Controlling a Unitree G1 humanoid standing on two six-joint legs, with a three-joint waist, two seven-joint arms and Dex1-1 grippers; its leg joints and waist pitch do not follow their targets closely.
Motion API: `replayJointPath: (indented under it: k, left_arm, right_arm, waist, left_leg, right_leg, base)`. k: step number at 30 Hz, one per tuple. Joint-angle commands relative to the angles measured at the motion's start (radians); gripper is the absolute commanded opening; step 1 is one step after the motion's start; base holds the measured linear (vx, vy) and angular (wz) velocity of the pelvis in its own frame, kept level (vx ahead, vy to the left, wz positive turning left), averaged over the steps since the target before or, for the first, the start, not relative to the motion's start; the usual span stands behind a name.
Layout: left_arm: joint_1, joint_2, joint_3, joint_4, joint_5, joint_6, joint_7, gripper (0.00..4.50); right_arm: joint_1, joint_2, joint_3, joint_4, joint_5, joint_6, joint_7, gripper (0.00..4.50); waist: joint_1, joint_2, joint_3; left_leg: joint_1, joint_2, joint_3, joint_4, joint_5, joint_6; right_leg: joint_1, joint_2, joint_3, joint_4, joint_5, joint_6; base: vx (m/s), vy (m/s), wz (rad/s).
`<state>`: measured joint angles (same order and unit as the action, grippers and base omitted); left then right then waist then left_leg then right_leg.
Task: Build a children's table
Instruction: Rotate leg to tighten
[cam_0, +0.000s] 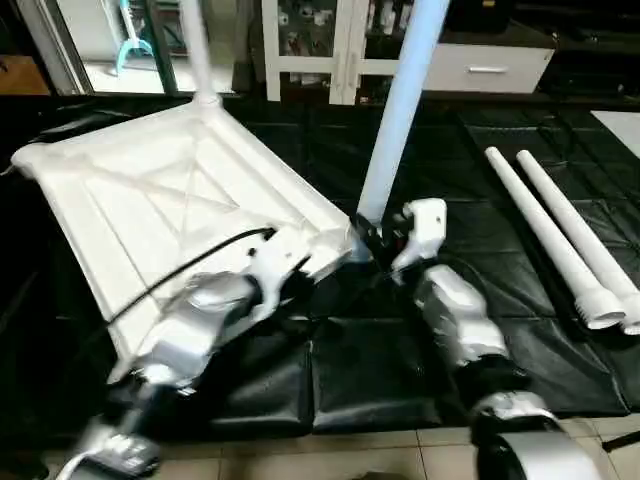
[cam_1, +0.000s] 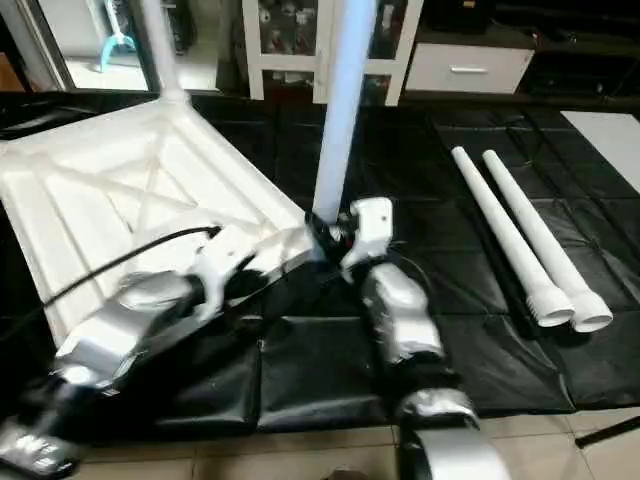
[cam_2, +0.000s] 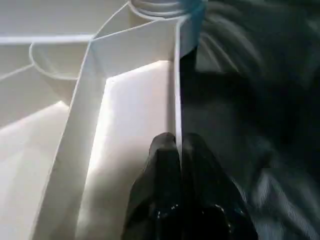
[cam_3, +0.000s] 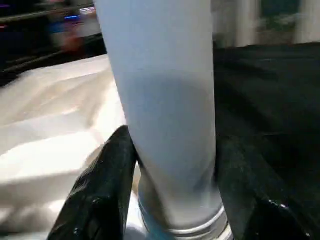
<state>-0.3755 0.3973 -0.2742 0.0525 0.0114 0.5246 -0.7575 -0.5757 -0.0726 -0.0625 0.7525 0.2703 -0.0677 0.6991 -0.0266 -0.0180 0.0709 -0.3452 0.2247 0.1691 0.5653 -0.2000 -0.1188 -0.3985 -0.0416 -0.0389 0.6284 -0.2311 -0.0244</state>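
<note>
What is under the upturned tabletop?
Black floor mats lie under the tabletop, showing past its near and right edges. The mat directly beneath is covered by the top, so anything lying there cannot be seen. The left arm hides part of its near edge.

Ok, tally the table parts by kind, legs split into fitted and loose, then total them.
Top: 1
Legs standing in corner sockets: 2
Loose legs on the mat: 2
Total: 5 parts
</note>
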Motion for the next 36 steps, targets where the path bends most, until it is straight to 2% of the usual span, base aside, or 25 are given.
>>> replayJointPath:
  k: [1, 2, 3, 4, 6, 7, 8, 12, 13, 16, 17, 18, 19, 22, 23, 27, 30, 32, 34, 35, 36]
  left_arm:
    - [0.086, 0.069, -0.046, -0.01, -0.028, -0.05, -0.14, 0.0]
    - [0.107, 0.1, -0.04, -0.027, -0.041, -0.068, -0.176, 0.0]
    - [0.121, 0.121, -0.036, -0.04, -0.052, -0.079, -0.197, 0.0]
    - [0.132, 0.146, -0.028, -0.047, -0.057, -0.082, -0.215, 0.0]
    - [0.141, 0.165, -0.019, -0.051, -0.062, -0.086, -0.228, 0.0]
    - [0.144, 0.179, -0.009, -0.049, -0.064, -0.081, -0.233, 0.0]
    - [0.148, 0.19, -0.002, -0.048, -0.066, -0.082, -0.236, 0.0]
    - [0.147, 0.197, 0.005, -0.044, -0.07, -0.086, -0.232, 0.0]
    - [0.145, 0.196, 0.004, -0.046, -0.073, -0.088, -0.23, 0.0]
    - [0.141, 0.19, 0.002, -0.05, -0.076, -0.088, -0.228, 0.0]
    - [0.141, 0.19, 0.002, -0.05, -0.076, -0.088, -0.228, 0.0]
    - [0.141, 0.19, 0.002, -0.05, -0.076, -0.088, -0.228, 0.0]
    - [0.14, 0.187, -0.002, -0.049, -0.077, -0.089, -0.23, 0.0]
    - [0.14, 0.188, -0.005, -0.046, -0.077, -0.088, -0.231, 0.0]
    - [0.14, 0.188, -0.005, -0.046, -0.077, -0.088, -0.231, 0.0]
    - [0.139, 0.189, -0.01, -0.045, -0.074, -0.084, -0.232, 0.0]
    - [0.124, 0.164, -0.026, -0.042, -0.061, -0.06, -0.208, 0.0]
    - [0.105, 0.125, -0.042, -0.034, -0.046, -0.036, -0.171, 0.0]
    - [0.098, 0.113, -0.048, -0.03, -0.041, -0.029, -0.159, 0.0]
    - [0.076, 0.075, -0.056, -0.012, -0.028, -0.007, -0.122, 0.0]
    - [0.076, 0.075, -0.056, -0.012, -0.028, -0.007, -0.122, 0.0]
  right_arm:
    - [0.015, -0.043, 0.016, -0.066, 0.069, 0.093, 0.186, 2.73]
    - [0.02, -0.076, 0.027, -0.094, 0.084, 0.115, 0.259, 2.73]
    - [0.022, -0.098, 0.035, -0.107, 0.091, 0.126, 0.312, 2.78]
    - [0.026, -0.13, 0.05, -0.129, 0.095, 0.135, 0.373, 3.07]
    - [0.027, -0.156, 0.063, -0.141, 0.089, 0.133, 0.416, 3.07]
    - [0.023, -0.175, 0.069, -0.138, 0.079, 0.117, 0.44, 3.17]
    - [0.021, -0.188, 0.072, -0.138, 0.073, 0.109, 0.455, 3.25]
    - [0.014, -0.196, 0.069, -0.127, 0.076, 0.113, 0.478, 3.25]
    - [0.012, -0.195, 0.066, -0.121, 0.083, 0.122, 0.489, 2.99]
    - [0.011, -0.191, 0.071, -0.11, 0.081, 0.131, 0.495, 2.9]
    - [0.011, -0.191, 0.071, -0.11, 0.081, 0.131, 0.495, 2.7]
    - [0.011, -0.191, 0.071, -0.11, 0.081, 0.131, 0.495, 2.7]
    - [0.021, -0.182, 0.087, -0.109, 0.067, 0.136, 0.483, 2.47]
    - [0.027, -0.176, 0.093, -0.105, 0.059, 0.132, 0.47, 2.41]
    - [0.027, -0.176, 0.093, -0.105, 0.059, 0.132, 0.47, 2.16]
    - [0.034, -0.163, 0.094, -0.098, 0.049, 0.131, 0.445, 2.0]
    - [0.051, -0.123, 0.102, -0.086, 0.011, 0.135, 0.338, 1.97]
    - [0.052, -0.088, 0.101, -0.05, -0.037, 0.119, 0.199, 1.96]
    - [0.05, -0.077, 0.098, -0.036, -0.049, 0.115, 0.157, 1.95]
    - [0.042, -0.055, 0.089, -0.004, -0.072, 0.109, 0.049, 1.95]
    - [0.042, -0.055, 0.089, -0.004, -0.072, 0.109, 0.049, 1.95]
  waist:
    - [-0.004, 0.005, -0.035]
    - [-0.002, 0.005, -0.038]
    - [-0.001, 0.007, -0.037]
    - [0.0, 0.006, -0.037]
    - [0.003, 0.009, -0.036]
    - [0.005, 0.008, -0.038]
    - [0.004, 0.0, -0.041]
    - [0.004, 0.002, -0.039]
    - [0.004, -0.002, -0.039]
    - [0.005, 0.0, -0.039]
    - [0.005, 0.0, -0.04]
    - [0.005, 0.0, -0.04]
    - [0.006, 0.002, -0.045]
    - [0.006, 0.0, -0.046]
    - [0.006, 0.0, -0.046]
    - [0.007, 0.001, -0.047]
    - [0.006, 0.001, -0.045]
    - [0.003, 0.0, -0.04]
    - [0.001, 0.0, -0.041]
    - [-0.002, -0.002, -0.038]
    - [-0.002, -0.002, -0.038]
  left_leg:
    - [-0.016, 0.003, 0.007, -0.053, -0.133, 0.1]
    - [-0.019, 0.005, 0.005, -0.054, -0.12, 0.102]
    - [-0.015, 0.008, 0.008, -0.053, -0.107, 0.114]
    - [-0.015, 0.007, 0.009, -0.052, -0.098, 0.124]
    - [-0.009, 0.009, 0.013, -0.05, -0.077, 0.131]
    - [-0.009, 0.009, 0.014, -0.049, -0.052, 0.134]
    - [-0.009, 0.007, 0.015, -0.047, -0.038, 0.139]
    - [-0.01, 0.007, 0.015, -0.046, -0.043, 0.141]
    - [-0.009, 0.007, 0.016, -0.047, -0.052, 0.137]
    - [-0.008, 0.008, 0.015, -0.046, -0.057, 0.128]
    - [-0.008, 0.007, 0.016, -0.045, -0.047, 0.129]
    - [-0.008, 0.007, 0.016, -0.045, -0.047, 0.129]
    - [-0.007, 0.007, 0.014, -0.043, -0.022, 0.135]
    - [-0.008, 0.005, 0.015, -0.041, -0.002, 0.149]
    - [-0.007, 0.005, 0.016, -0.04, 0.003, 0.153]
    - [-0.008, 0.006, 0.015, -0.039, -0.002, 0.154]
    - [-0.007, 0.006, 0.015, -0.041, -0.02, 0.139]
    - [-0.005, 0.007, 0.016, -0.044, -0.053, 0.105]
    - [-0.005, 0.005, 0.014, -0.045, -0.086, 0.076]
    - [-0.005, 0.005, 0.015, -0.046, -0.107, 0.065]
    - [-0.005, 0.005, 0.015, -0.046, -0.107, 0.065]
  right_leg:
    - [0.048, -0.06, 0.048, -0.085, -0.003, -0.229]
    - [0.054, -0.062, 0.048, -0.081, 0.011, -0.231]
    - [0.048, -0.06, 0.046, -0.079, 0.037, -0.239]
    - [0.049, -0.058, 0.044, -0.075, 0.057, -0.25]
    - [0.045, -0.06, 0.045, -0.073, 0.09, -0.268]
    - [0.048, -0.061, 0.046, -0.068, 0.123, -0.274]
    - [0.051, -0.06, 0.046, -0.066, 0.143, -0.277]
    - [0.051, -0.063, 0.046, -0.067, 0.123, -0.283]
    - [0.052, -0.063, 0.046, -0.069, 0.099, -0.28]
    - [0.051, -0.064, 0.048, -0.07, 0.07, -0.277]
    - [0.051, -0.063, 0.048, -0.068, 0.084, -0.279]
    - [0.051, -0.063, 0.048, -0.068, 0.084, -0.279]
    - [0.053, -0.063, 0.047, -0.063, 0.119, -0.283]
    - [0.054, -0.062, 0.047, -0.059, 0.162, -0.29]
    - [0.055, -0.063, 0.047, -0.059, 0.172, -0.292]
    - [0.055, -0.063, 0.047, -0.058, 0.163, -0.294]
    - [0.054, -0.064, 0.046, -0.061, 0.125, -0.291]
    - [0.05, -0.065, 0.048, -0.067, 0.057, -0.281]
    - [0.052, -0.066, 0.05, -0.072, -0.006, -0.268]
    - [0.049, -0.066, 0.052, -0.075, -0.038, -0.259]
    - [0.049, -0.066, 0.052, -0.075, -0.038, -0.259]
  base:
    - [0.0, 0.0, 0.0]
    - [0.0, 0.0, 0.0]
    - [0.0, 0.0, 0.0]
    - [0.0, 0.0, 0.0]
    - [0.0, 0.0, 0.0]
    - [0.0, 0.0, 0.0]
    - [0.0, 0.0, 0.0]
    - [0.0, 0.0, 0.0]
    - [0.0, 0.0, 0.0]
    - [0.0, 0.0, 0.0]
    - [0.0, 0.0, 0.0]
    - [0.0, 0.0, 0.0]
    - [0.0, 0.0, 0.0]
    - [0.0, 0.0, 0.0]
    - [0.0, 0.0, 0.0]
    - [0.0, 0.0, 0.0]
    - [0.0, 0.0, 0.0]
    - [0.0, 0.0, 0.0]
    - [0.0, 0.0, 0.0]
    - [0.0, 0.0, 0.0]
    - [0.0, 0.0, 0.0]
